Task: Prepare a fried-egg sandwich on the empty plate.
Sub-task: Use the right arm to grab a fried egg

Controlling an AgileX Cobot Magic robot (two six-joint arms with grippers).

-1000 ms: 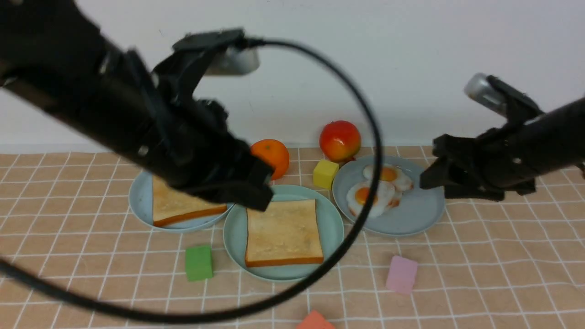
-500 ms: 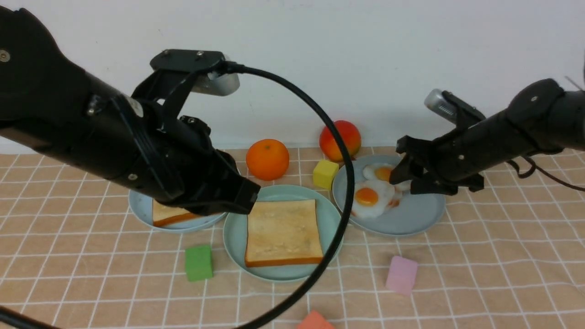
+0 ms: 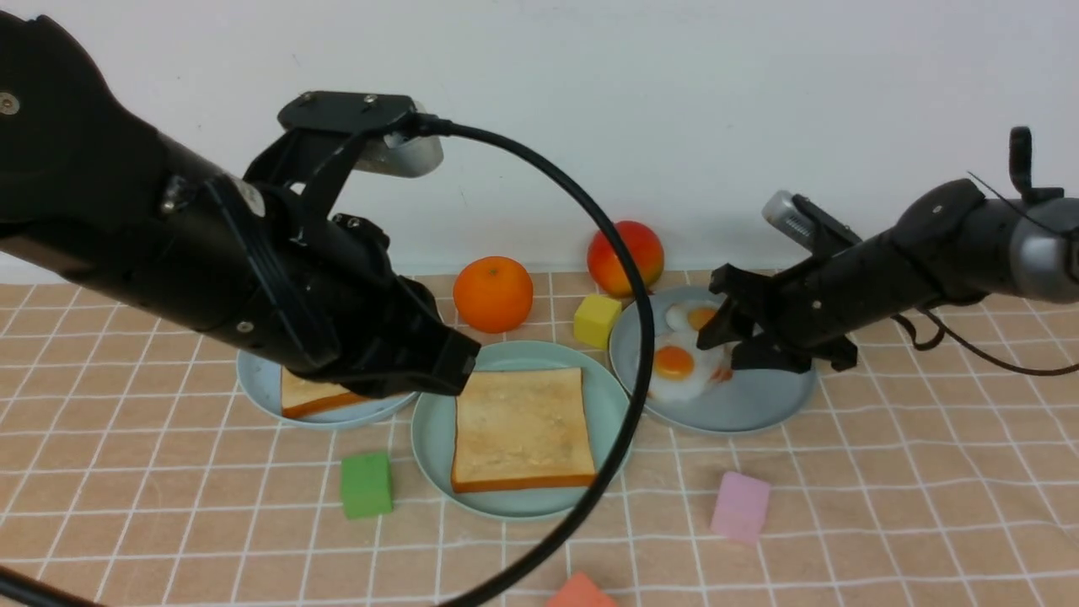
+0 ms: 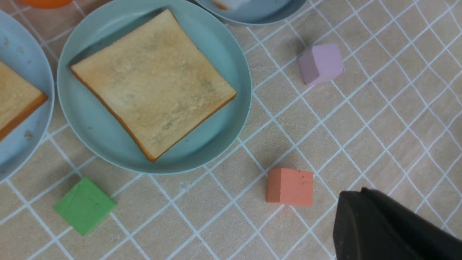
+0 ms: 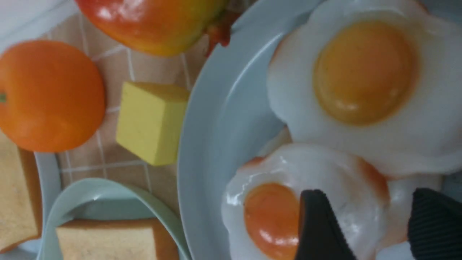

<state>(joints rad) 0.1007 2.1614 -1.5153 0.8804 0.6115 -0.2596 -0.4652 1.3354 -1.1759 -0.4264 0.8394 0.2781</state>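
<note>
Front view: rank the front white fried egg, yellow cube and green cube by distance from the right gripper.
1. Front white fried egg, under the right gripper.
2. Yellow cube, to its left.
3. Green cube, far left, front.

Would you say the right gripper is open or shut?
Open: on the right gripper, the fingers stand apart over the nearer fried egg.

Black cable (image 3: 645,337) arcs between egg plate (image 3: 759,405) and toast (image 3: 523,430) (blocking crossing).
</note>
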